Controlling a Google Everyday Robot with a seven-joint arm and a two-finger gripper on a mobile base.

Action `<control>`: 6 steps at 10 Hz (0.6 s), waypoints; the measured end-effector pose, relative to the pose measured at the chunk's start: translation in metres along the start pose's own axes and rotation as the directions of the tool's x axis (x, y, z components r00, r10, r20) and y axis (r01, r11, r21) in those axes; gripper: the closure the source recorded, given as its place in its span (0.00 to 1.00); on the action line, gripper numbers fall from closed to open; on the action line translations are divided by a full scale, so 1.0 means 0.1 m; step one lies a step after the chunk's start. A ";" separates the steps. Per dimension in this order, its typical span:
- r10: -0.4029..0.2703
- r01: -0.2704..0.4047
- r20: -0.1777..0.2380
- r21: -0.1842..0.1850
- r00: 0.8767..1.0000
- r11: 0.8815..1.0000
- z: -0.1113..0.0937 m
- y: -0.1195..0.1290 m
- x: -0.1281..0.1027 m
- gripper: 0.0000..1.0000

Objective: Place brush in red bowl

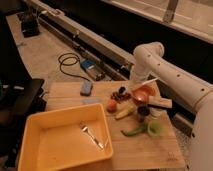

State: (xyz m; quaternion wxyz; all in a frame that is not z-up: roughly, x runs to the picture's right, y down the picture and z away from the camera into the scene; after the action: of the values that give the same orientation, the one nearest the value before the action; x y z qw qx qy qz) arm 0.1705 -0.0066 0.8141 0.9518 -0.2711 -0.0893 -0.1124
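Brush (144,83) slants over the red bowl (142,93) rim: light, stiff, best pinched mid-handle. Tool (134,80) sits at its lower left end; grip cannot be told.

The white arm (172,75) comes in from the right, bends at a round elbow up high, then points down. The gripper (134,89) hangs at its end, well above the counter (150,150).
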 end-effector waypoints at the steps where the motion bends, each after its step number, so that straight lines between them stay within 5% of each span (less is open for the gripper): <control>1: 0.008 -0.008 -0.016 -0.004 1.000 1.000 0.02 0.00 0.03 1.00; 3: 0.054 -0.054 -0.019 -0.024 0.998 0.998 0.16 -0.01 0.23 1.00; 6: 0.116 -0.114 0.030 -0.060 0.993 0.992 0.46 -0.05 0.35 1.00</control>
State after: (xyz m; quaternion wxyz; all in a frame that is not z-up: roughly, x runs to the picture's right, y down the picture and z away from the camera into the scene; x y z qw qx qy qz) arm 0.1974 0.0080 0.8632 0.9468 -0.3052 -0.0864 -0.0554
